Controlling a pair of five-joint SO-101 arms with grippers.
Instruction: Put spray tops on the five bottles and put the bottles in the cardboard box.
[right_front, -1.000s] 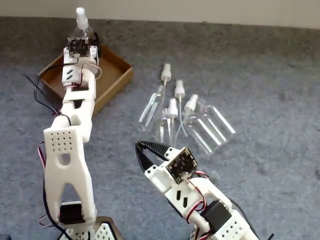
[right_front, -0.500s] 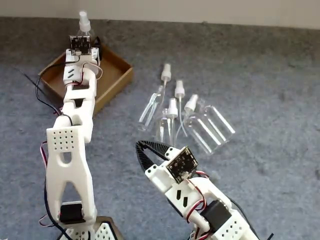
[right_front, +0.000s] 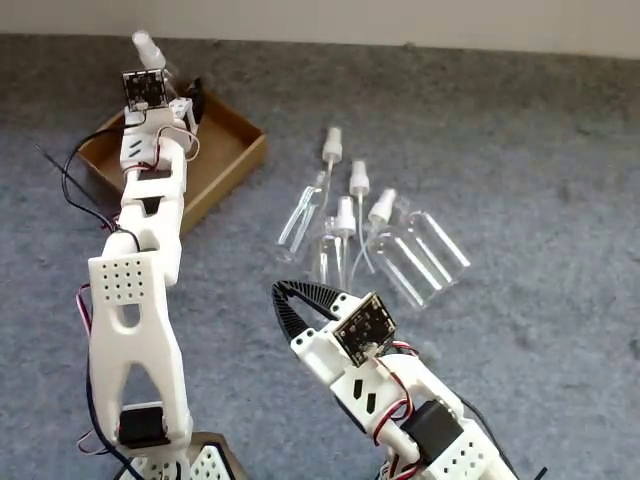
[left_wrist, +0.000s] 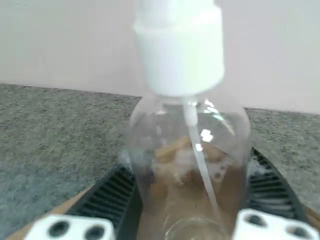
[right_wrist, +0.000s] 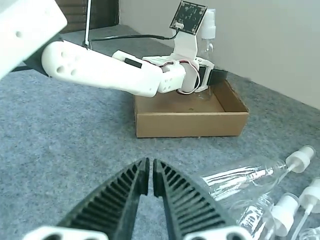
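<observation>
Left arm is stretched right out to the far-left corner of the desk (right_front: 520, 120), and the left gripper (left_wrist: 190, 197) has its jaws open on either side of a clear bottle (left_wrist: 190, 145), white spray top (left_wrist: 177, 50) fitted on the neck. From the high view that spray top (right_front: 147, 47) leans a little towards the far-left corner, just above the arm's camera board. The bottle sits over the cardboard box (right_front: 225, 160), base down inside its walls; whether it touches the box floor, you cannot tell. The right wrist view looks across to the box (right_wrist: 190, 122) with the left arm reaching in over the near wall. The right gripper (right_wrist: 151, 175) hangs over the desk near its front edge, jaws drawn together with only a thin slit between them, holding nothing. Just beyond the right gripper (right_front: 290, 305), around the middle of the desk, four other bottles (right_front: 425, 250) lie on their sides in a loose cluster, white tops pointing towards the far edge.
</observation>
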